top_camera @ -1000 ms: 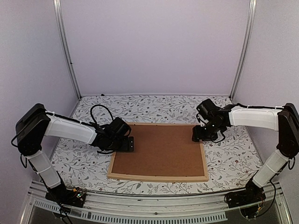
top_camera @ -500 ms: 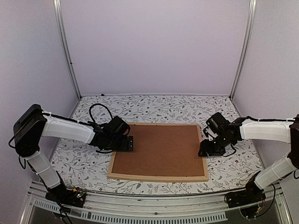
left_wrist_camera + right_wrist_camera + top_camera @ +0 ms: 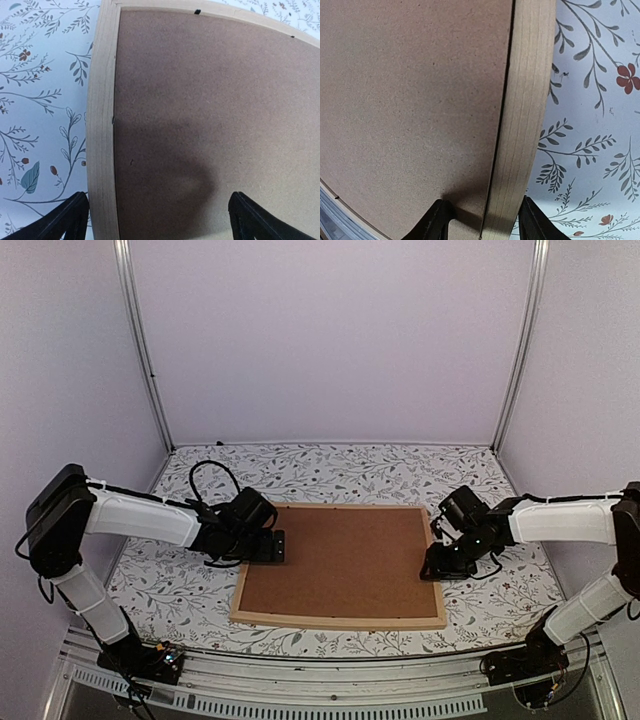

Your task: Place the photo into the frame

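straddling the right rail of the frame (image 3: 340, 621), which lies back-up on the table, the right gripper (image 3: 485, 222) has 1 finger over the brown backing board (image 3: 340, 560) and 1 outside, jaws part-open and not yet pinching. the left gripper (image 3: 157, 222) hangs wide open over the frame's left rail. the photo shows in no view. a clean grip likely needs the fingers square on the rail, clear of the board's edge.

Left wrist view: only tips of left fingers (image 3: 67, 220) in shot, rest cut by bottom edge; frame (image 3: 100, 125) cropped right and below. Right wrist view: right fingers (image 3: 437, 222) likewise cropped; contact with frame unclear. Whatever under backing board (image 3: 340, 560) hidden.
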`<state>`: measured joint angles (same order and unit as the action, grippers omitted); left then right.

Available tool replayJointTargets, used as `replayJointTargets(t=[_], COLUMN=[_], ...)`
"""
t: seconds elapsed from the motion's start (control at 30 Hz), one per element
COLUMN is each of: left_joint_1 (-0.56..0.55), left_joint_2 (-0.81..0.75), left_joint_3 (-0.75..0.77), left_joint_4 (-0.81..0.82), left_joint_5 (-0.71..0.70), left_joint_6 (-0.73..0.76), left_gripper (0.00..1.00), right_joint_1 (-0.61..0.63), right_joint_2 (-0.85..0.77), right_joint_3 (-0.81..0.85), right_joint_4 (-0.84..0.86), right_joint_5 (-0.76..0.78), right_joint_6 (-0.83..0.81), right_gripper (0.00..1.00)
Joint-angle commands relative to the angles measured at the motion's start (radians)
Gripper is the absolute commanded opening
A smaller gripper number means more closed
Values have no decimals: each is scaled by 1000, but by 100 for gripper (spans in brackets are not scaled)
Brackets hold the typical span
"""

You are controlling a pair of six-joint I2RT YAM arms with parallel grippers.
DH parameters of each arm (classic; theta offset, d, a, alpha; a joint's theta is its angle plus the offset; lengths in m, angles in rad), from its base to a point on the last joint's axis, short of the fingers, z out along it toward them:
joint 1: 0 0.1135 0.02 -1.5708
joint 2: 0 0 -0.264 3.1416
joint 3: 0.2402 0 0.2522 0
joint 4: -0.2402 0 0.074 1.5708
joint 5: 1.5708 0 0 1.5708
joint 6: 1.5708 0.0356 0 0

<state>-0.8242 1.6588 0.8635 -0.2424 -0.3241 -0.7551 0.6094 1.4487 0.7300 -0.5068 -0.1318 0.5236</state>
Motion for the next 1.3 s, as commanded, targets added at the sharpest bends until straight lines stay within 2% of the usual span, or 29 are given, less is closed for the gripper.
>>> replayJointTargets(t=[0.0, 0.13, 0.33, 0.47, 0.63, 0.8, 0.93, 1.1, 1.27], left_joint_1=[-3, -3, -4, -1, 6, 41, 80, 154, 224], left_joint_2=[-3, -5, 4, 15, -8, -58, -107, -141, -124], left_joint_3=[23, 19, 17, 22, 28, 19, 2, -12, 7], left_joint_4=[17, 13, 6, 2, -31, -36, -5, 38, 62], left_joint_5=[16, 7, -7, -4, -35, -34, 19, 119, 219], left_joint_6=[5, 4, 9, 11, 22, 50, 77, 112, 150], left_gripper=[100, 100, 100, 100, 100, 100, 100, 100, 100], right_joint_1=[34, 60, 97, 104, 96, 31, -37, -117, -203], right_joint_2=[58, 94, 148, 165, 105, 14, -26, 15, 111], right_joint_3=[-43, -41, -32, -31, 8, 59, 104, 176, 282], right_joint_4=[8, 10, 18, 16, -9, -19, -19, -1, 51], right_joint_5=[77, 103, 126, 166, 172, 106, 72, 51, 16], right_joint_6=[21, 40, 67, 81, 71, 34, -9, -72, -136], right_gripper=[46, 42, 41, 47, 56, 61, 66, 71, 70])
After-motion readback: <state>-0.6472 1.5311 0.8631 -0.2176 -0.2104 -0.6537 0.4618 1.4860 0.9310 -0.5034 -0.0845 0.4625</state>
